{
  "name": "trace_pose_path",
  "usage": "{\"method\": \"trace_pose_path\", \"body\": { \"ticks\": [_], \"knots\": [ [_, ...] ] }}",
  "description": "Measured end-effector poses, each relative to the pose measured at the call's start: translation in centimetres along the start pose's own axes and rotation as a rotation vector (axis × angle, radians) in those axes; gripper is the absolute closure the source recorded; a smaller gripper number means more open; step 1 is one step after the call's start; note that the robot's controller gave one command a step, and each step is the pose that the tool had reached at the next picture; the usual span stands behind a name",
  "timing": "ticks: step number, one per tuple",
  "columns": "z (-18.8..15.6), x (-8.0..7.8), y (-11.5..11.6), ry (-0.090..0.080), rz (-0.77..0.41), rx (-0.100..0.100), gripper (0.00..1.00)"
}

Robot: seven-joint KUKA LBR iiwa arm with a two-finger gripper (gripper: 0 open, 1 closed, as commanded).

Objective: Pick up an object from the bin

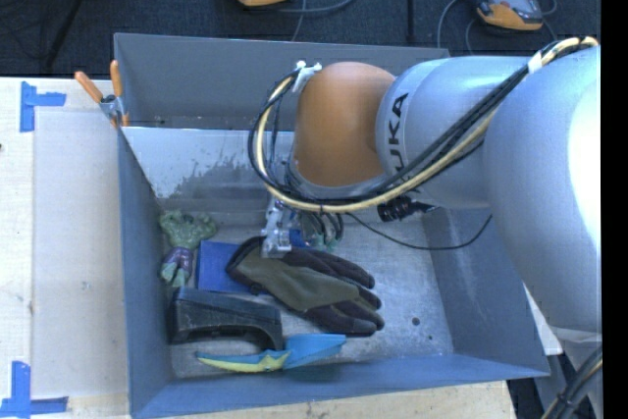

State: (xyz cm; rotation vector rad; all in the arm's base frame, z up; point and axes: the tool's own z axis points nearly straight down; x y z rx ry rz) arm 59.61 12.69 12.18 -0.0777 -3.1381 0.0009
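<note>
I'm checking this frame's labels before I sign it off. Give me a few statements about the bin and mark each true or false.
1. The dark olive-and-black fabric glove lies on the floor of the grey metal bin, just below the claw in the view. True.
2. The arm reaches in from the view's left. False: it comes from the right.
3. The green plastic toy figure lies left of the glove. True.
4. The blue-and-yellow flat piece rests against the bin's far wall. False: it lies by the near wall, below the glove.
</note>
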Motion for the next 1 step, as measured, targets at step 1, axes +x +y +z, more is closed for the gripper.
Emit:
{"method": "trace_pose_path", "body": {
  "ticks": [1],
  "knots": [
    [-9.92,-1.21,1.73,-0.001,-0.021,0.001,1.0]
  ]
}}
